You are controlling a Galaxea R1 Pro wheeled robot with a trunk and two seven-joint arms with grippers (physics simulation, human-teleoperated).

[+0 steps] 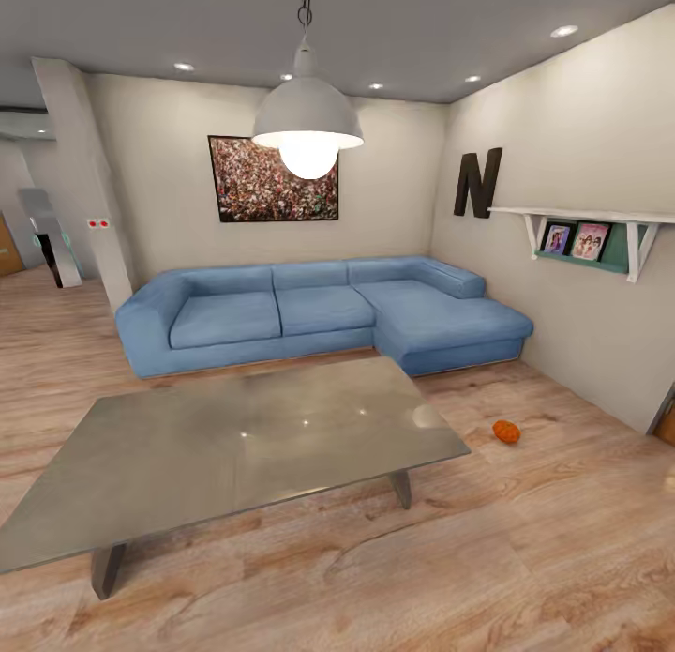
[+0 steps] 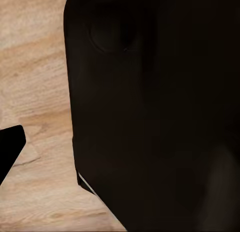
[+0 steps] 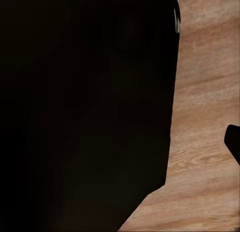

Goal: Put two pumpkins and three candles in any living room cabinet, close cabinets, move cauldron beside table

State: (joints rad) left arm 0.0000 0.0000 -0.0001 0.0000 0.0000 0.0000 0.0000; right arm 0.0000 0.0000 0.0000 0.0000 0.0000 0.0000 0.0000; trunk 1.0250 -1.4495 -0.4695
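On the wood floor (image 1: pixel 562 502), pumpkin (image 1: pixel 506 432) right of the table (image 1: pixel 234 446), near the sofa (image 1: pixel 319 314), fingers' state cannot be told

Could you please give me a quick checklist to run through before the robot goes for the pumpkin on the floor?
1. Small round orange pumpkin located, on the wood floor: ok.
2. Floor between robot and pumpkin free of obstacles: ok.
3. Large grey metal-look table apart from the pumpkin: ok.
4. Second pumpkin and candles located: not ok.
5. Cabinet located: not ok.
6. Claws open and empty: cannot tell; wrist views show dark shapes.
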